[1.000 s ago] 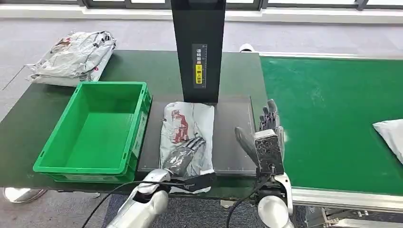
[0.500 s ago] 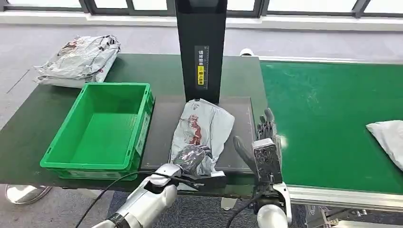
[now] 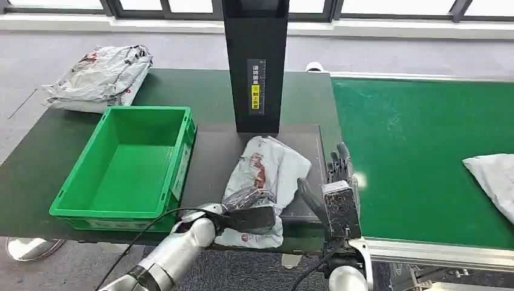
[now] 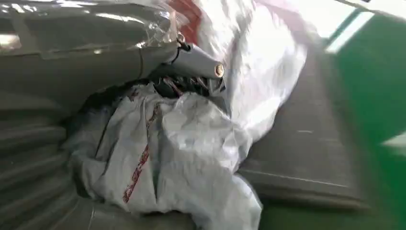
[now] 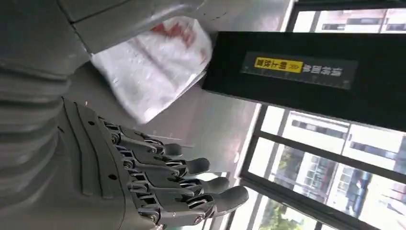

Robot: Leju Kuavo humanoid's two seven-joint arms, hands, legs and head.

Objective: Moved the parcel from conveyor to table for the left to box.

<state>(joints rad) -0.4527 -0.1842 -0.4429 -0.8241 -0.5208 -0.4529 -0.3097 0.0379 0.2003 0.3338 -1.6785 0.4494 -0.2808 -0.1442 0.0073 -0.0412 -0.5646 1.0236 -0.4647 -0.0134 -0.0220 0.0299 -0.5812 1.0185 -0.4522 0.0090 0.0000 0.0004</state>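
Observation:
A crumpled grey parcel with red print lies on the dark mat in front of the black post. My left hand grips its near end, bunching the plastic. The parcel is tilted, its far end pointing right of the post. My right hand stands upright just right of the parcel, fingers spread and holding nothing. The empty green box sits to the left of the mat.
A black scanner post rises behind the mat. More grey parcels are piled at the table's far left. On the green conveyor, another grey parcel lies at the right edge.
My left hand has closed on the parcel's near end and dragged it right and towards me, twisting and crumpling it. The conveyor parcel has drifted left a little. The right hand has barely moved.

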